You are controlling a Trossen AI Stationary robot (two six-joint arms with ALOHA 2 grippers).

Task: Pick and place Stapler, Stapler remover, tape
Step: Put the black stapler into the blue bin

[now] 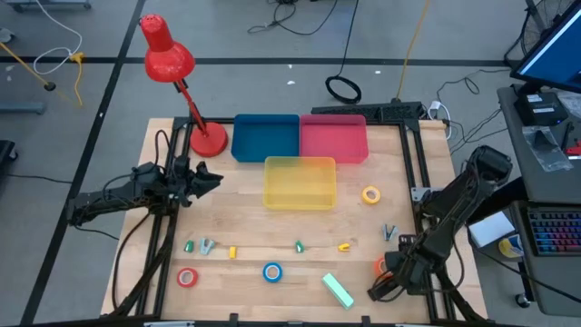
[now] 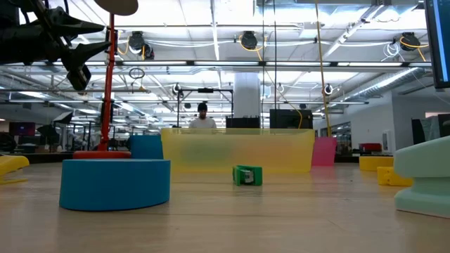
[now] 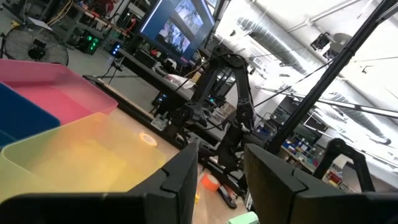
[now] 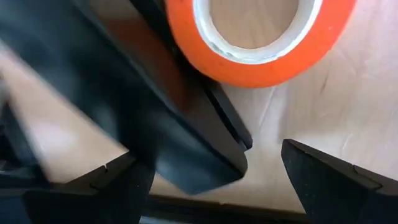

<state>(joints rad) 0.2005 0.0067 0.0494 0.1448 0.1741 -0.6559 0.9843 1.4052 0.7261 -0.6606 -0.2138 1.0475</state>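
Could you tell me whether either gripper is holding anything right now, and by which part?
Nothing is held: the left gripper is empty, and the open right gripper sits beside the orange tape roll.

Two matte black jointed robot arms, left arm [image 1: 127, 193] slim with angular links, right arm [image 1: 445, 227] bulkier with rounded joint housing, flat dark wedge-shaped fingers [image 3: 180, 180]

Three bins [image 1: 300, 182] (touching) behind scattered tape rolls [image 1: 272, 272]
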